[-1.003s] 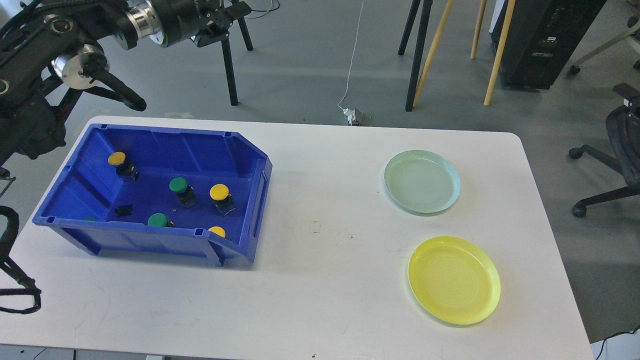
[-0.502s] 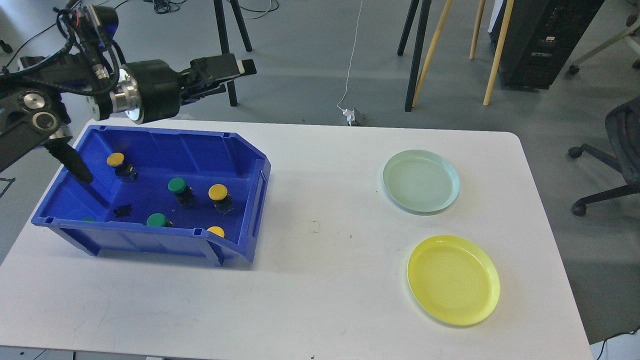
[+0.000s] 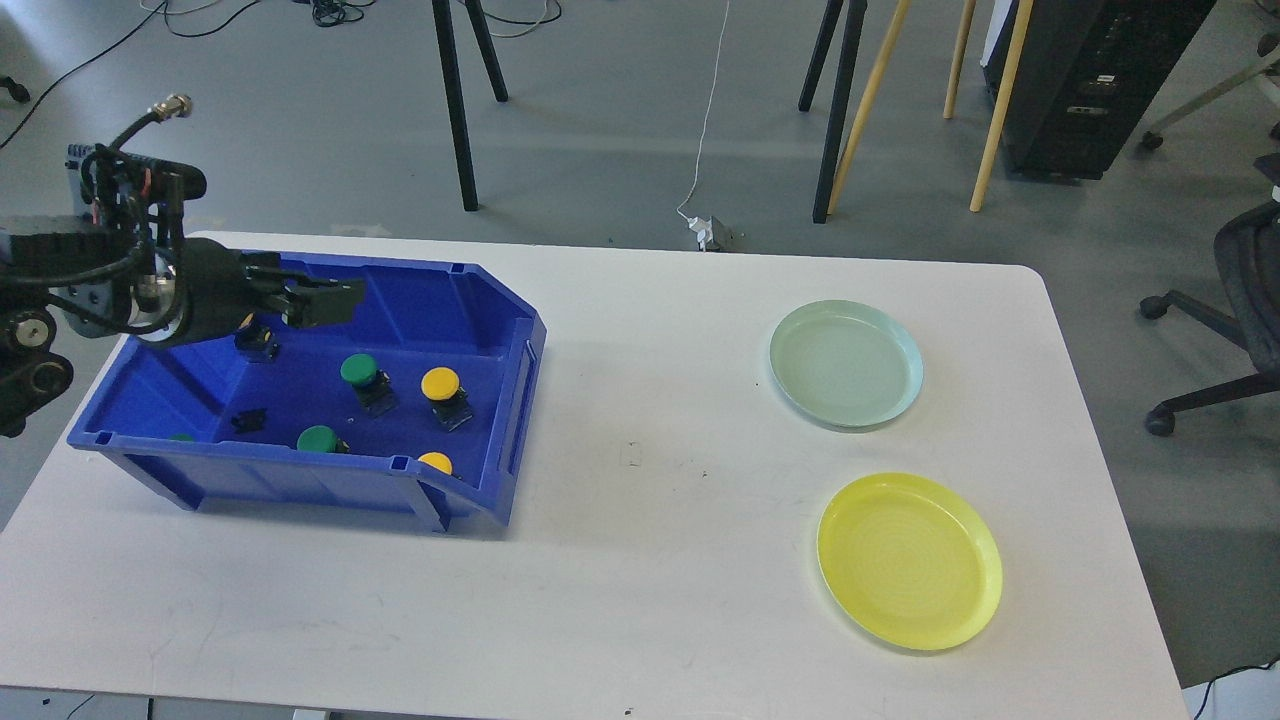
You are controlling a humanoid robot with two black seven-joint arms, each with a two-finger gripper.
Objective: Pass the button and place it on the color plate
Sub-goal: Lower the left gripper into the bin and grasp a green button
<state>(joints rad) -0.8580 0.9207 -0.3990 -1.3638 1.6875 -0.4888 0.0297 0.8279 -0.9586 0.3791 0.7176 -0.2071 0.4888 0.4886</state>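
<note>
A blue bin [image 3: 500, 330] on the left of the white table holds several push buttons with black bases: a green one [image 3: 358, 370], a yellow one [image 3: 440, 381], a green one [image 3: 318, 438] and a yellow one [image 3: 434, 462] by the front wall. Another button's black base [image 3: 256, 343] shows under my left arm, its cap hidden. My left gripper [image 3: 335, 299] reaches in from the left, low over the bin's back left part. It is dark, and I cannot tell its fingers apart. A pale green plate [image 3: 845, 363] and a yellow plate [image 3: 908, 560] lie at the right. My right gripper is out of view.
A small loose black piece [image 3: 248, 420] lies on the bin floor. A sliver of a green cap [image 3: 180, 437] shows at the bin's front left. Tripod legs [image 3: 455, 90], wooden poles [image 3: 865, 100] and an office chair [image 3: 1250, 300] stand on the floor beyond the table.
My left arm has swung down from high above the bin's back edge and drawn back left. Its gripper is now low over the bin's back left part, covering the yellow button there.
</note>
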